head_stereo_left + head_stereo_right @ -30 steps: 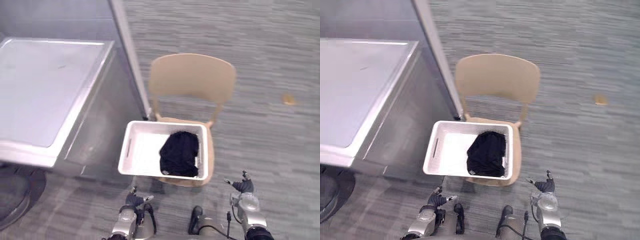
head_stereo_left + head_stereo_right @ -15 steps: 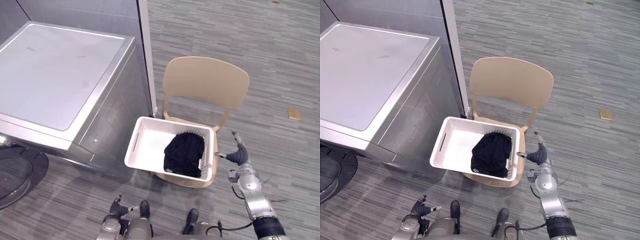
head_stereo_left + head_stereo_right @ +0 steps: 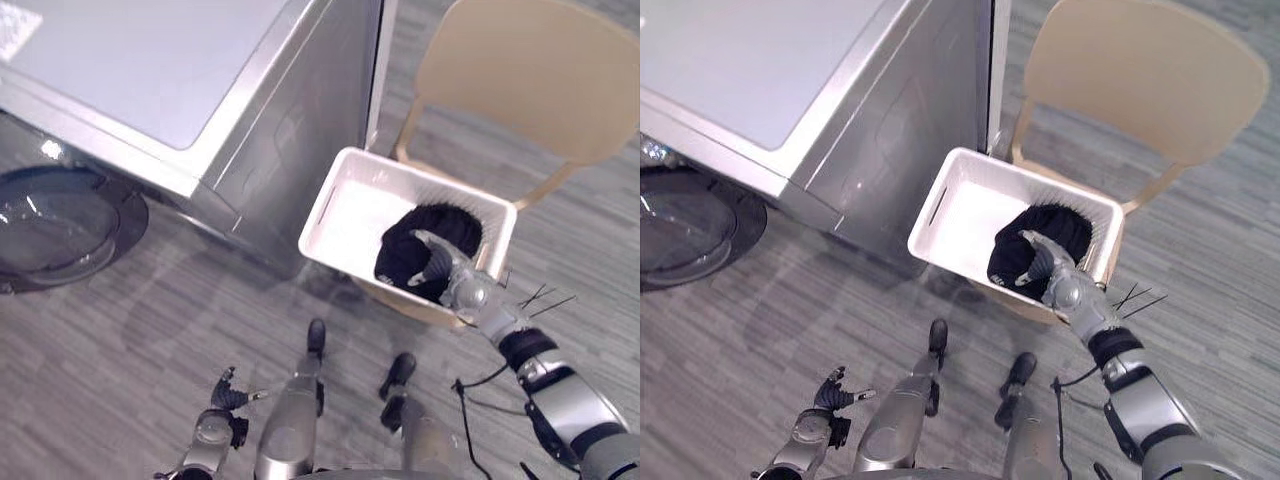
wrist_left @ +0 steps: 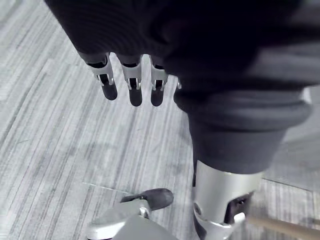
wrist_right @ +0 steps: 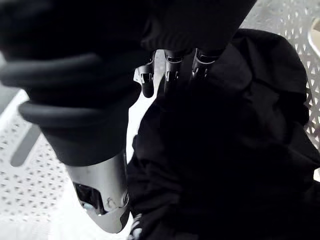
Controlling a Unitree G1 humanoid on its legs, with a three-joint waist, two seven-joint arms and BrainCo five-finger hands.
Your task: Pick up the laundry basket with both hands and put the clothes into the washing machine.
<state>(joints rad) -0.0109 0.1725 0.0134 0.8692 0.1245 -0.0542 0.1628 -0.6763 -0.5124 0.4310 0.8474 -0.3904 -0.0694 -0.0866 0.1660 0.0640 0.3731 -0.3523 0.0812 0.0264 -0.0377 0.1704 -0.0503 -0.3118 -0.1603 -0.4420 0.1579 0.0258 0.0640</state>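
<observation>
A white perforated laundry basket stands on the seat of a beige chair. A bundle of black clothes lies in its right half. My right hand reaches over the basket's near right rim, just above the black clothes. Its fingers are straight and hold nothing. My left hand hangs low over the floor, well short of the basket and to its left, with its fingers relaxed and empty.
The grey washing machine stands left of the basket, close to its left wall. Its round glass door is swung open at the far left. Striped grey carpet lies between me and the machine.
The camera has tipped down and closer. My right hand has moved from beside the basket's right edge to over the black clothes inside. The left hand stays low.
</observation>
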